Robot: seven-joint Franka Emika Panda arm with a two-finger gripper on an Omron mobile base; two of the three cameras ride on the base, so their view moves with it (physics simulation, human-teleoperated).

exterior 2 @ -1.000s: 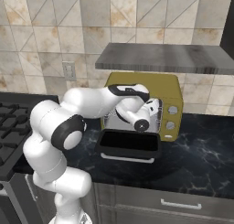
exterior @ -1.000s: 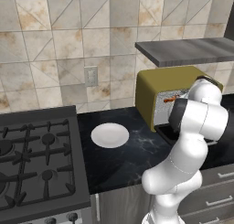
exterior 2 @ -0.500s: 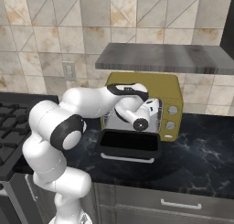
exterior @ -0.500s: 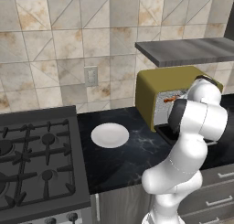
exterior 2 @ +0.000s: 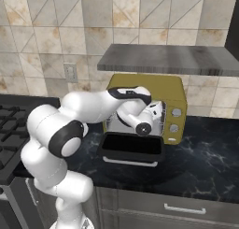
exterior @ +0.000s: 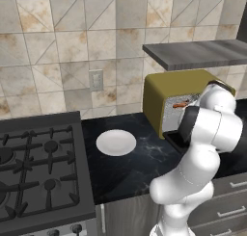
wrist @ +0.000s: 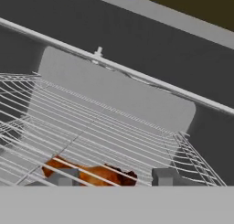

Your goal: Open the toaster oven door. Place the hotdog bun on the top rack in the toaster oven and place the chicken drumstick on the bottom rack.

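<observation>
The arm has shifted slightly since the earlier pictures.

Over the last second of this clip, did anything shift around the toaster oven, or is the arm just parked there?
Only the arm shifted slightly. The gripper stays inside the toaster oven, jaws apart on either side of the chicken drumstick on the wire rack; whether they touch it is unclear. The toaster oven door stays folded down, and the white plate on the counter has not moved.

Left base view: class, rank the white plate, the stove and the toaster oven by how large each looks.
1. stove
2. toaster oven, partly hidden by the arm
3. white plate
The stove is nearer the camera, so true sizes stay unsure.
</observation>
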